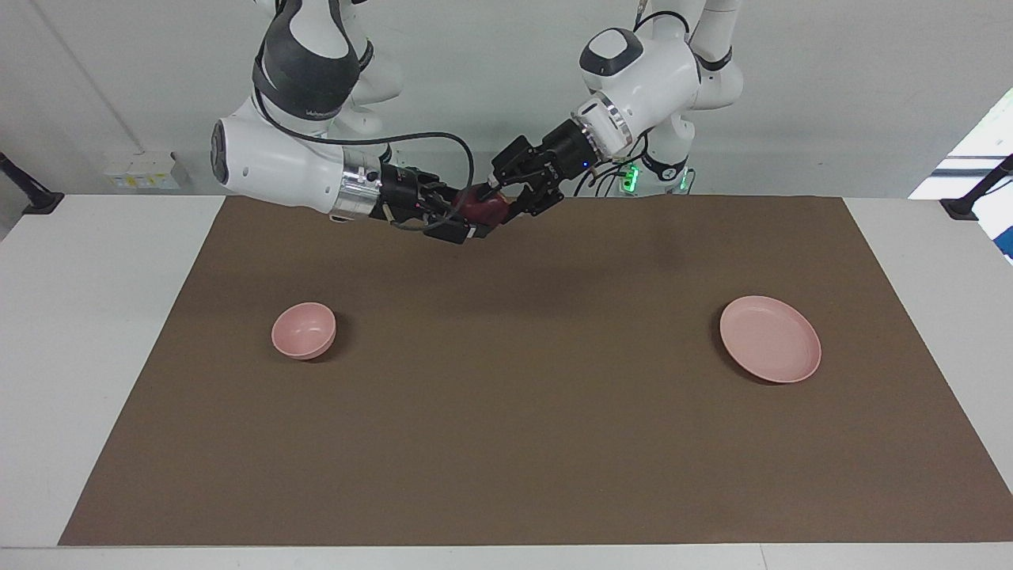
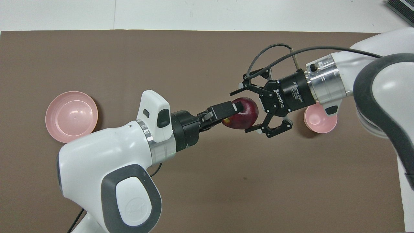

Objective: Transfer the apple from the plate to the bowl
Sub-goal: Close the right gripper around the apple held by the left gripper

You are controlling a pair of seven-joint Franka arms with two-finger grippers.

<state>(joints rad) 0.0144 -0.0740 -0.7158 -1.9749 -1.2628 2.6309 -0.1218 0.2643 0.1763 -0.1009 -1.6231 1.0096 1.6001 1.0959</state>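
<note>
The apple (image 2: 242, 113) hangs high over the brown mat (image 1: 522, 443), pinched in the left pincer (image 2: 233, 110), with the right pincer (image 2: 245, 112) spread around it, while the bowl (image 1: 303, 330) and bare plate (image 1: 769, 339) sit well apart at either end of the tabletop (image 1: 87, 317).

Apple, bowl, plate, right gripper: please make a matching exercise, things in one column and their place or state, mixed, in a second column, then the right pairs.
Things:
1. apple
2. bowl
3. plate
4. right gripper

States:
A. bare, toward the left arm's end
B. open around the apple
C. held in the air by the left gripper
D. toward the right arm's end

Pairs: 1-C, 2-D, 3-A, 4-B
</note>
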